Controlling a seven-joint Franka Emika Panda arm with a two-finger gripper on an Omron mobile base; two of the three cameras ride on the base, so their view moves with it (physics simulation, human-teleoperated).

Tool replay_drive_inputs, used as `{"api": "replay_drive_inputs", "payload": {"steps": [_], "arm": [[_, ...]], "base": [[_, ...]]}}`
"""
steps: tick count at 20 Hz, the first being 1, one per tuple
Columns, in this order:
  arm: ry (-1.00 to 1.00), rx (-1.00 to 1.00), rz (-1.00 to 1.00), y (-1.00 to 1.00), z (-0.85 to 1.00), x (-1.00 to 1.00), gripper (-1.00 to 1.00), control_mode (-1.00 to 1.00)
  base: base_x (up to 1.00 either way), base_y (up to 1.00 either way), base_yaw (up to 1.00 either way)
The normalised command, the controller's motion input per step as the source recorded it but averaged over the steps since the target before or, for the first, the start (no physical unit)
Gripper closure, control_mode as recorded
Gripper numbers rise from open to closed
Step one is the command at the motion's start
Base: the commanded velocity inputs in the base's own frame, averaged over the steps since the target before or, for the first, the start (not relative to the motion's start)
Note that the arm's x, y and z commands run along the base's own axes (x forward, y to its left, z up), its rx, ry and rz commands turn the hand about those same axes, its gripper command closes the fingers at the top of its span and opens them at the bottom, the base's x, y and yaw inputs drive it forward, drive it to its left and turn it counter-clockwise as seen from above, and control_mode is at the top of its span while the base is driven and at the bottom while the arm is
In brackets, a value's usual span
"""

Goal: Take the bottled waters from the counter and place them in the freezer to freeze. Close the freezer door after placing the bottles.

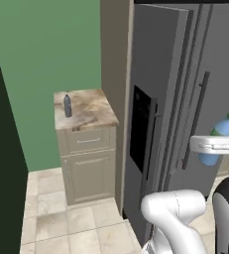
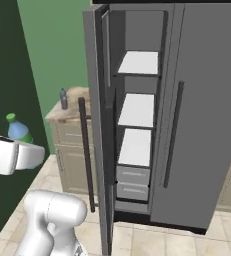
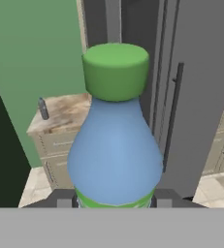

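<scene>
My gripper [image 3: 114, 201] is shut on the clear light blue bottled water [image 3: 114, 145] with a green cap, which it holds upright in the air. The same bottle [image 1: 221, 132] shows to the right of the fridge front in the left base view, and at the left [image 2: 18, 130] in the right base view. The dark grey-blue bottle [image 1: 67, 105] stands upright on the marbled counter [image 1: 91, 116]. The freezer door [image 2: 98, 125] stands open. Inside the freezer [image 2: 137, 110] are white shelves and drawers.
The fridge's plain right door [image 2: 202, 115] is closed. A green wall [image 1: 46, 44] rises behind the counter, and a dark wall [image 1: 2, 149] bounds the left side. The freezer door's long dark handle [image 2: 86, 150] juts toward me over the tiled floor [image 1: 61, 223].
</scene>
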Motion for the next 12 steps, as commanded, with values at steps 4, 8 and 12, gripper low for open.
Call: {"api": "replay_drive_inputs", "payload": {"steps": [4,8,12], "arm": [[0.00,0.00,0.00,0.00,0.00,0.00,1.00,1.00],[0.00,0.00,0.00,0.00,0.00,0.00,1.00,1.00],[0.00,0.00,0.00,0.00,0.00,0.00,1.00,1.00]], "base": [[0.00,-0.55,0.09],[0.11,-0.51,0.15],[0.20,-0.60,0.18]]}}
